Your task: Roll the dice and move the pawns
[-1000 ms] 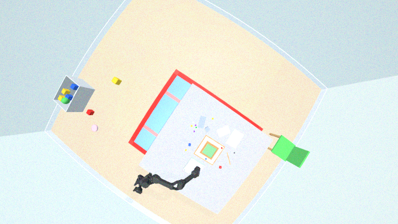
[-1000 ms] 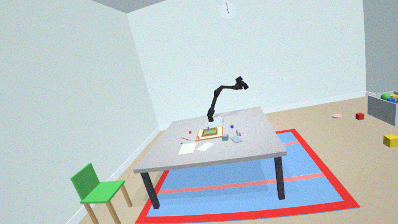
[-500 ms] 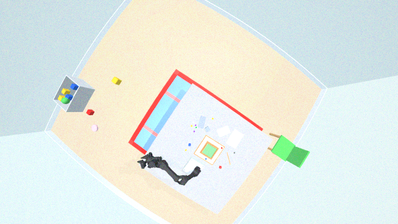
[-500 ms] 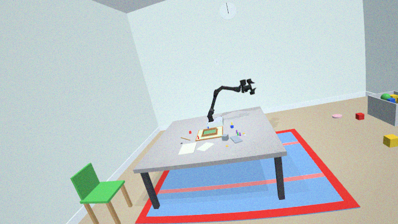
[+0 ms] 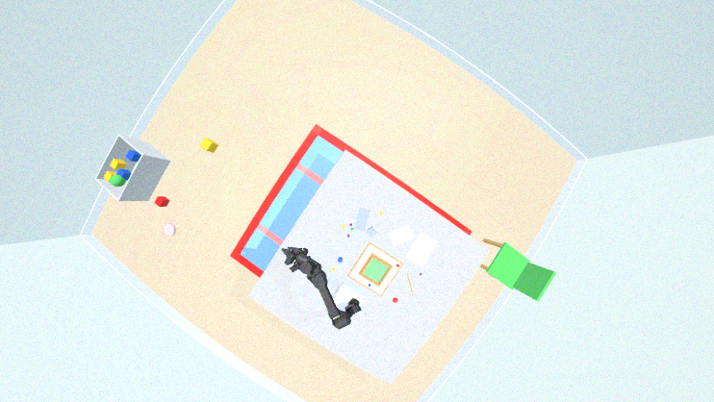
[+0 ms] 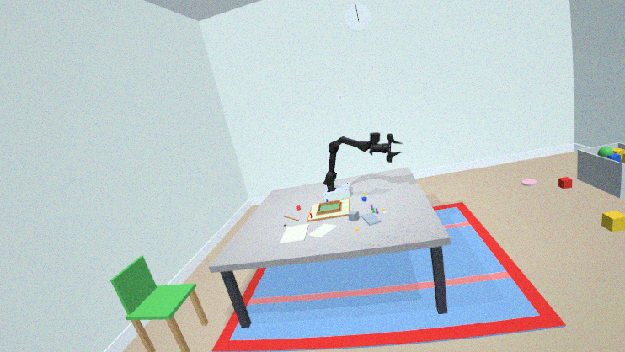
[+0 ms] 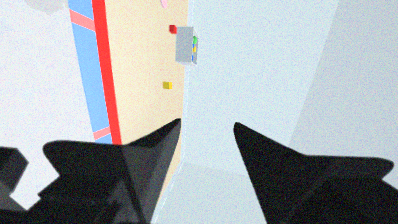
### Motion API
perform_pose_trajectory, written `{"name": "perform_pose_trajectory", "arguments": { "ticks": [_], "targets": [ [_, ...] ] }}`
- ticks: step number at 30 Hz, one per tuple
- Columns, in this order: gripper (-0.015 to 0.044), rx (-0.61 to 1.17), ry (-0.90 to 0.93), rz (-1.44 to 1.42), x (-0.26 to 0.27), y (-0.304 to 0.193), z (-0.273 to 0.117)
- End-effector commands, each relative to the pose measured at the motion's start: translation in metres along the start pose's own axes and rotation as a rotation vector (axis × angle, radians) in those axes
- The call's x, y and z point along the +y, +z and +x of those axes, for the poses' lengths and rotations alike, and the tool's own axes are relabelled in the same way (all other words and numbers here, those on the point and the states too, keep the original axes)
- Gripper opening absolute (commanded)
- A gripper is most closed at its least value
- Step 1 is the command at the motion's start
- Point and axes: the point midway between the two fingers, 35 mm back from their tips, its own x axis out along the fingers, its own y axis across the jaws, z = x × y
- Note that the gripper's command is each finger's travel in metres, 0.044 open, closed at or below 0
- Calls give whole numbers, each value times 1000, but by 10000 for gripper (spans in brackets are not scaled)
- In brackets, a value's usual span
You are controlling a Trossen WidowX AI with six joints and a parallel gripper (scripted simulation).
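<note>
The black, pointed two-fingered claw is parted and grasps nothing. The jointed black arm carries it high above the speckled grey, rectangular tabletop.

In the middle of the exterior view, a square cream game board with orange edging surrounds a wood-rimmed, green-floored tray. The small red pawn and small blue pawn are on the board, outside the tray. The red cube-shaped die and blue cube-shaped die lie on the tabletop, on opposite sides of the board.

A flat blue rug with a red border covers part of the tan floor. A green chair with wooden legs is at right in the top view, lower left in the exterior view.

Only the exterior view shows the round pale wall clock and the dark table legs. The wrist view shows the grey toy box, but neither die.
</note>
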Motion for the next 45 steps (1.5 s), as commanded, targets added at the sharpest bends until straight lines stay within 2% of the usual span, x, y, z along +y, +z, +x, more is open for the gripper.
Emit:
{"name": "perform_pose_trajectory", "arguments": {
  "ticks": [1,12,23,27,35,45],
  "targets": [
    [275,150,44,81,19,-57,-38],
    [275,545,179,393,95,-176,-165],
    [275,946,270,727,179,-231,-333],
    [275,1036,243,851,196,-224,-374],
    [275,1329,274,1133,258,-198,-502],
    [275,1668,269,1557,326,-101,-637]
  ]
}}
